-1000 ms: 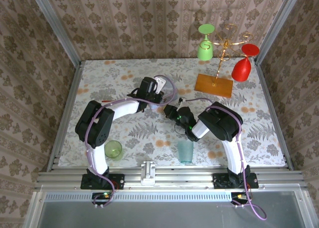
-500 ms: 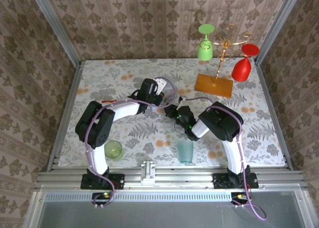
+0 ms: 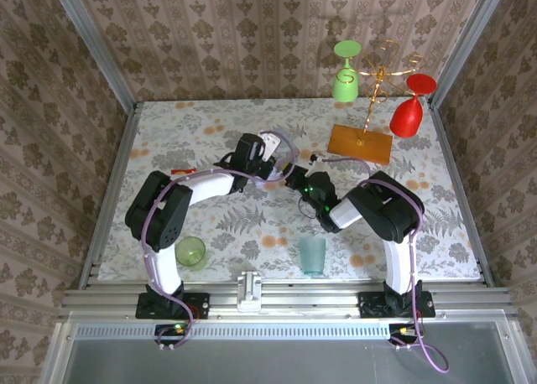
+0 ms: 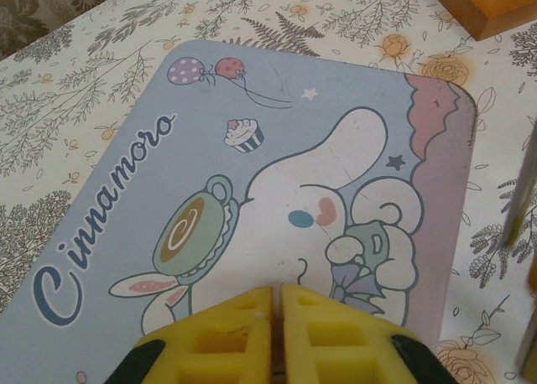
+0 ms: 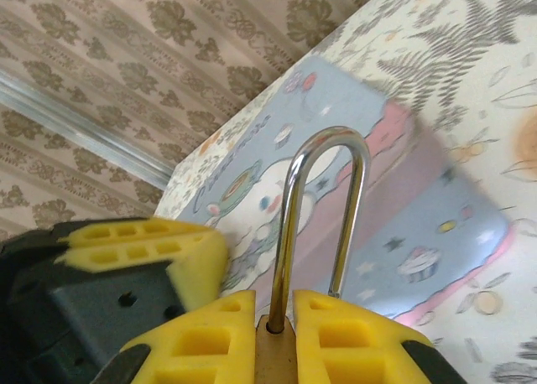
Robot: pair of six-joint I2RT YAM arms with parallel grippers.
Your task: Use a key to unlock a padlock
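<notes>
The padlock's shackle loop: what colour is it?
Shiny silver. The shackle of the padlock shows best in the right wrist view.

You've got two plastic cups (image 3: pixel 190 251) (image 3: pixel 312 254), two hanging wine glasses (image 3: pixel 345 82) (image 3: pixel 406 116), one rack (image 3: pixel 359 142), one cartoon tin (image 4: pixel 252 149) and one padlock (image 5: pixel 284 241).

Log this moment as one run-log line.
right gripper: shut on padlock | shackle: upright, lock state unclear | left gripper: shut, above blue tin
</notes>
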